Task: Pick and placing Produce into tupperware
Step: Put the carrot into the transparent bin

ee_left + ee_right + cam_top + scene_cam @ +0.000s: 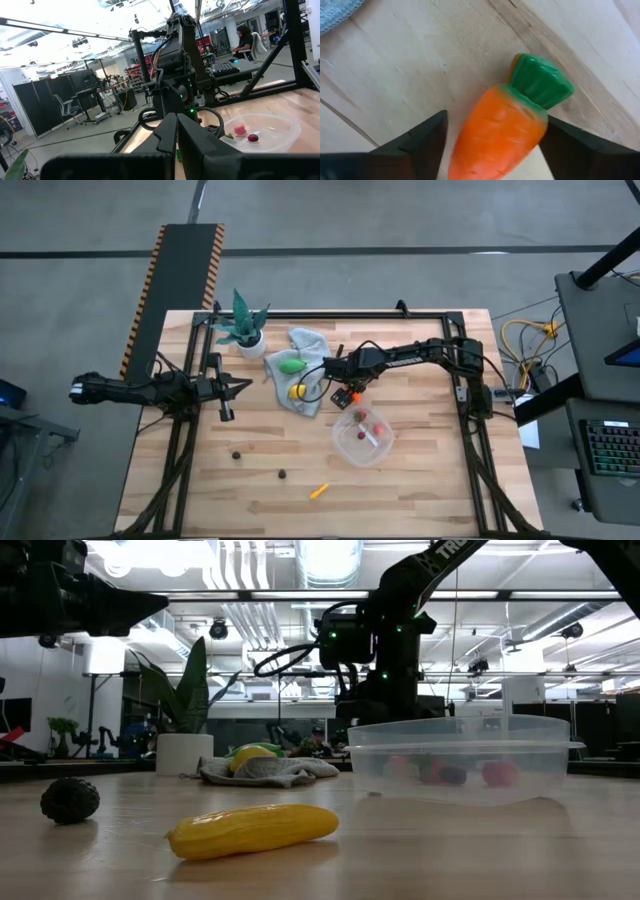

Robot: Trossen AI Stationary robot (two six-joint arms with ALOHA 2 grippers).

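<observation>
With a few berries already in the tupperware (362, 442) just beside it, the right tool (345, 392) stood released astride the carrot (502, 125) on the bench (420, 480); lemon (297, 391), green piece (291, 366), sliver (318, 491) remained.

Little readable text is showing anywhere
Only white letters on the right arm's upper link (447, 550) are appearing, cut off at the low view's top edge, seemingly "TRO"; nothing on the desk (420, 480) is carrying any legible label
</observation>
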